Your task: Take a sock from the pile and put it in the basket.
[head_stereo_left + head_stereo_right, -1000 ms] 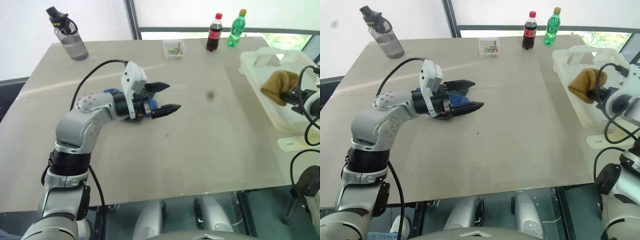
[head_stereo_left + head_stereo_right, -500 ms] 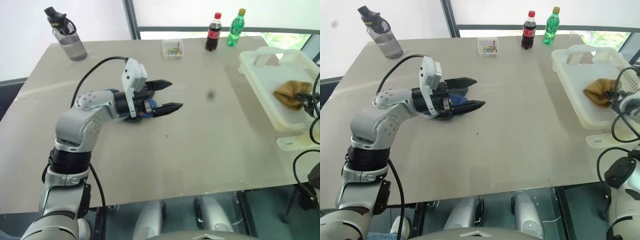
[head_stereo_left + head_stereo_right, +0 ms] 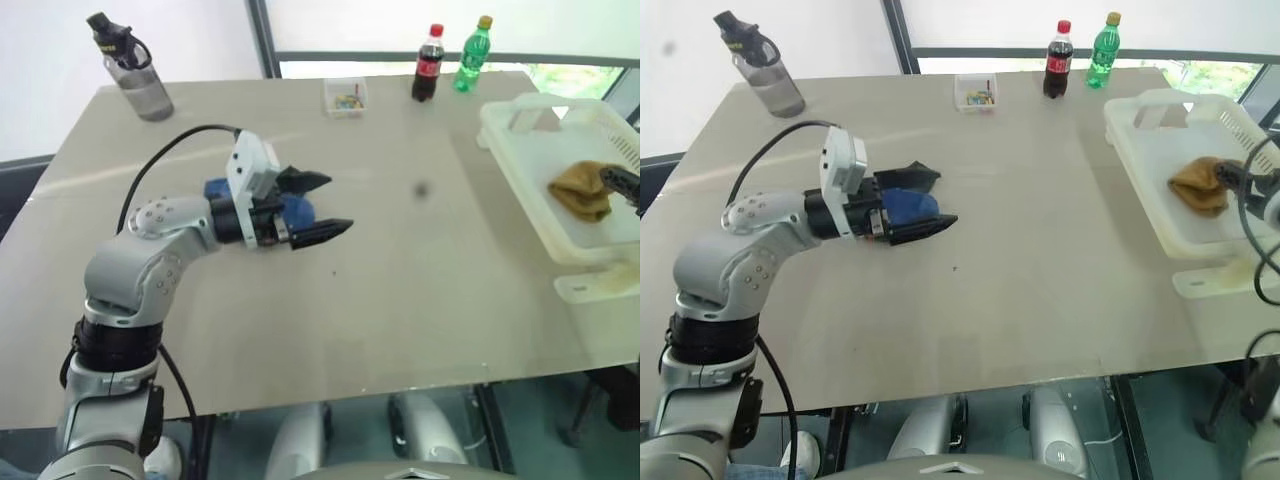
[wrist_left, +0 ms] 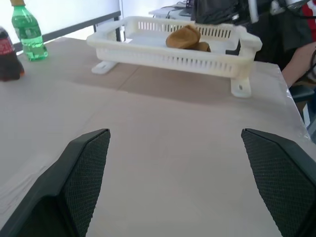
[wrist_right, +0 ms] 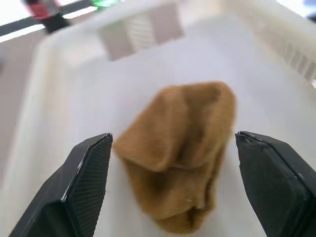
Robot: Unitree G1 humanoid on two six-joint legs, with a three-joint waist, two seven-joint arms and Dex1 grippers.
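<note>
The pile (image 3: 905,205) shows as blue socks on the table's left half, partly hidden behind my left gripper (image 3: 938,197). That gripper hovers open over them with nothing between its fingers. The cream-white basket (image 3: 520,175) stands at the table's right edge. A mustard sock (image 3: 583,190) lies loose and crumpled on its floor. My right gripper (image 5: 173,136) hangs just above that sock, fingers spread wide on either side and clear of it. The left wrist view shows the basket (image 4: 173,54) and the sock (image 4: 185,37) across the bare tabletop.
At the table's far edge stand a grey water bottle (image 3: 135,70), a small clear box (image 3: 346,97), a cola bottle (image 3: 428,65) and a green bottle (image 3: 474,42). A person's arm (image 4: 298,59) shows beyond the basket.
My right gripper opened and let the mustard sock drop into the basket, then drew back to the right. My left arm pulled back slightly, uncovering more of the blue socks.
</note>
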